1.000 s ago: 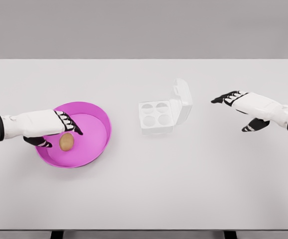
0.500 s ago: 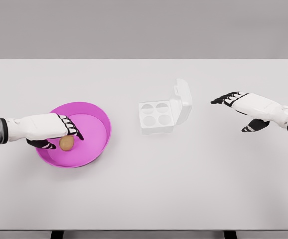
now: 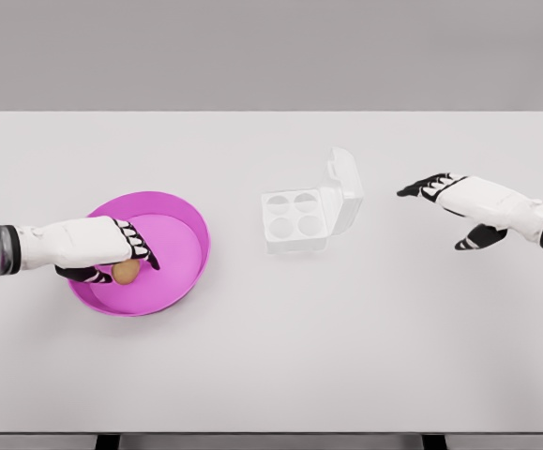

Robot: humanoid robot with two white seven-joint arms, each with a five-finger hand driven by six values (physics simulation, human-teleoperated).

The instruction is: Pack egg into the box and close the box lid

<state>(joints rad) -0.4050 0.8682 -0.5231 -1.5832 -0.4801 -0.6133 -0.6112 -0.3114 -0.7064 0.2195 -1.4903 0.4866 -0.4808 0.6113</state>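
A brown egg (image 3: 126,271) lies in a shallow magenta bowl (image 3: 179,246) at the table's left. My left hand (image 3: 121,257) reaches into the bowl from the left, its fingers curled down over the egg with the thumb below it, so only part of the egg shows. A white egg box (image 3: 299,217) with several round cups stands in the middle, its lid (image 3: 343,186) raised at the right side. My right hand (image 3: 444,204) hovers to the right of the box, fingers spread and holding nothing.
The white table (image 3: 280,356) runs wide around the bowl and box. Its front edge lies near the bottom of the view, with two dark legs showing below it.
My left hand has lowered and closed over the egg, covering more of it than before. The right hand has stayed in place.
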